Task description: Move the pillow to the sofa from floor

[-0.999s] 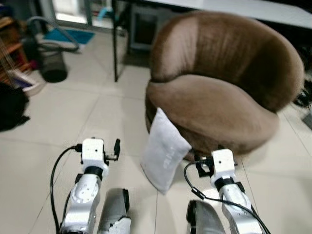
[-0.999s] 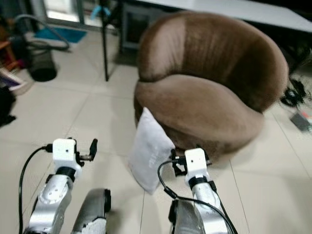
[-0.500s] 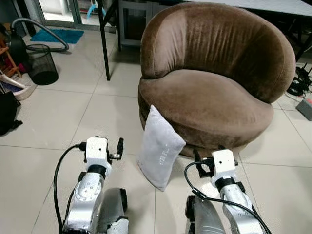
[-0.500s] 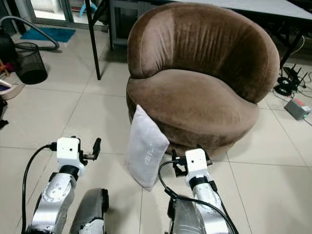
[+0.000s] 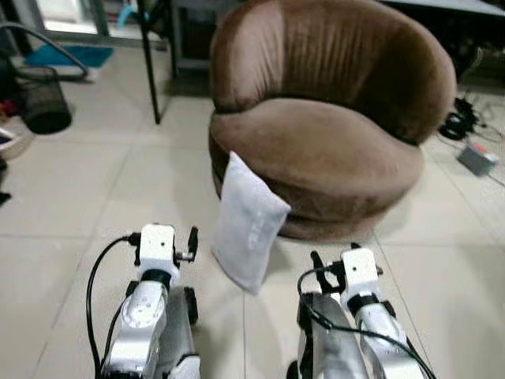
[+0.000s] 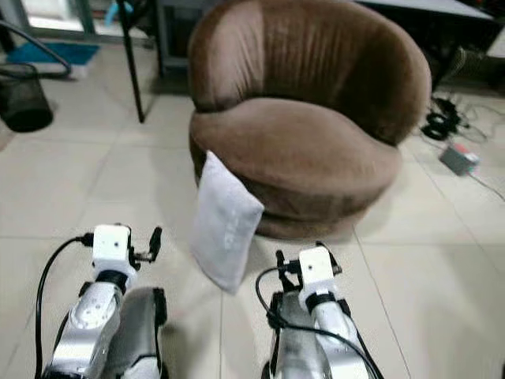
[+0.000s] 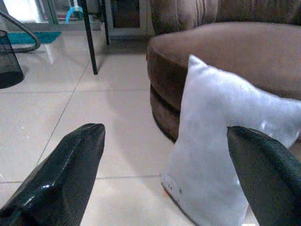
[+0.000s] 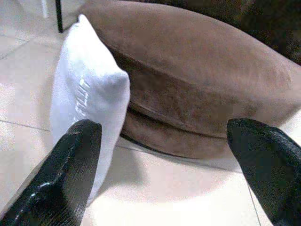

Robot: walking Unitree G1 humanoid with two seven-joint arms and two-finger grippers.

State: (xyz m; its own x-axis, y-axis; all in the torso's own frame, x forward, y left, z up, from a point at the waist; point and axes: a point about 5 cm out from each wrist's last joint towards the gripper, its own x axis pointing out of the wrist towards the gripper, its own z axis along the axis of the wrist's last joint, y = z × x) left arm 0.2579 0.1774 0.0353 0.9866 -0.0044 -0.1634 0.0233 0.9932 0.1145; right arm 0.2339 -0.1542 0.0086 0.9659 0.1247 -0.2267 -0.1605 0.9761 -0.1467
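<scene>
Head views: we stand facing the sofa [image 5: 323, 126], a round brown armchair on pale floor [image 5: 71, 197] tiles. The pillow [image 5: 246, 223], light grey, stands on edge on the floor, leaning against the sofa's front base, roughly midway between our two arms. Left hand [image 5: 190, 243] and right hand [image 5: 317, 264] are both low and short of the pillow, touching nothing. A black wire bin [image 5: 41, 99] and desk legs sit well off to our left; cables and a power strip [image 5: 474, 156] lie to the right.

Left wrist view: the two black fingers [image 7: 61, 176] stand wide apart with nothing between them. The pillow [image 7: 230, 155] is just ahead, offset toward one finger.

Right wrist view: fingers [image 8: 56, 179] also spread and empty. The pillow [image 8: 87, 101] sits over one fingertip, with the sofa's seat cushion beyond.

Judgement: we are at the approach stage. We think the best grip is from both sides, one hand on each broad face, squeezing evenly. Soft filling will give, so we should reach deep enough past the edges. Then lift clear of the seat rim before moving forward.
</scene>
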